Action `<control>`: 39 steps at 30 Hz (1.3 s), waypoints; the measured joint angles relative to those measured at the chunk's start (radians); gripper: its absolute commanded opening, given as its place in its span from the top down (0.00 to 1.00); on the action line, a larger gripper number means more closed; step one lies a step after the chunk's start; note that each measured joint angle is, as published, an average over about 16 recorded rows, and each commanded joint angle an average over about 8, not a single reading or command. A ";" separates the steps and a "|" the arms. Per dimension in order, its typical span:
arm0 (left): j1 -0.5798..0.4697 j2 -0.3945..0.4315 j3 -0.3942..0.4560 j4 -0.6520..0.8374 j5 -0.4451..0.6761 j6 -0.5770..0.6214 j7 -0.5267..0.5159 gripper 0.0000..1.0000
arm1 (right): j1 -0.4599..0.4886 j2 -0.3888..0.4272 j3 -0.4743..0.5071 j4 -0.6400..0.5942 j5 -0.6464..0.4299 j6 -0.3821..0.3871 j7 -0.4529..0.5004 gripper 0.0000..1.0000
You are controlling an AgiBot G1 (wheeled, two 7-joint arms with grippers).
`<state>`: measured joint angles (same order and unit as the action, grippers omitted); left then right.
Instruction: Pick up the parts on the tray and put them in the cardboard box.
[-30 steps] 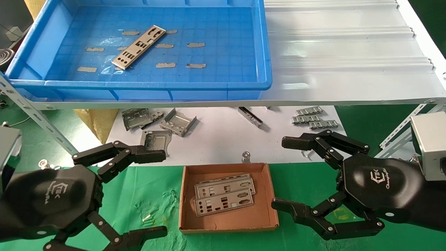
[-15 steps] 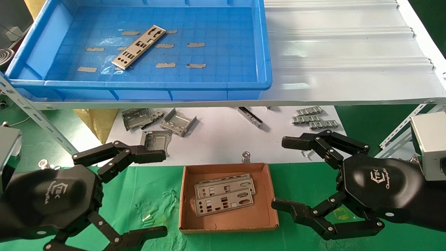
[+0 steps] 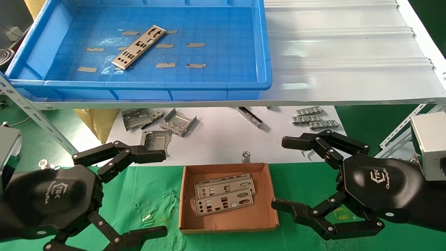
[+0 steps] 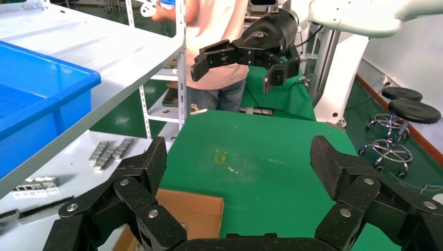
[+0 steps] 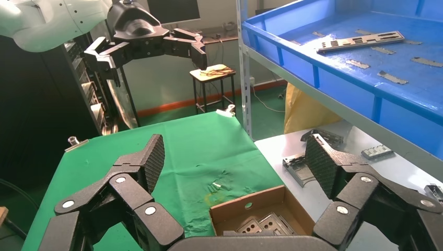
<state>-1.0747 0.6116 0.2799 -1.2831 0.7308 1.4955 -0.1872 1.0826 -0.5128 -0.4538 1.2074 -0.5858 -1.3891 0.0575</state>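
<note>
One silver punched part [image 3: 138, 46] lies slantwise on the floor of the blue tray [image 3: 150, 84] on the upper shelf; the right wrist view also shows this part [image 5: 360, 41] in the tray [image 5: 334, 78]. The cardboard box [image 3: 227, 224] sits on the green cloth at the front centre, holding stacked parts [image 3: 224, 196]. My left gripper [image 3: 161, 193] hangs open left of the box, empty. My right gripper [image 3: 283, 173] hangs open right of the box, empty. The box [image 5: 245, 204] lies just beyond the right gripper's jaws.
Under the shelf, on white paper, lie bent grey brackets [image 3: 177, 122] and ridged silver clips [image 3: 315, 119]. A small binder clip [image 3: 246, 157] stands behind the box. Slotted shelf posts [image 3: 38, 116] rise at the left and right. A person stands beyond the table [image 4: 219, 63].
</note>
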 measured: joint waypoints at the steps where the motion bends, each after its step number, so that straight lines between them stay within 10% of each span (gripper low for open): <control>1: 0.000 0.000 0.000 0.000 0.000 0.000 0.000 0.00 | 0.000 0.000 0.000 0.000 0.000 0.000 0.000 0.25; 7: 0.000 0.000 0.000 0.000 0.000 0.000 0.000 0.00 | 0.000 0.000 0.000 0.000 0.000 0.000 0.000 1.00; 39: 0.000 0.000 0.000 0.000 0.000 0.000 0.000 0.00 | 0.000 0.000 0.000 0.000 0.000 0.000 0.000 1.00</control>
<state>-1.0747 0.6116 0.2799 -1.2831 0.7308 1.4955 -0.1872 1.0826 -0.5128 -0.4538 1.2075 -0.5858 -1.3891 0.0575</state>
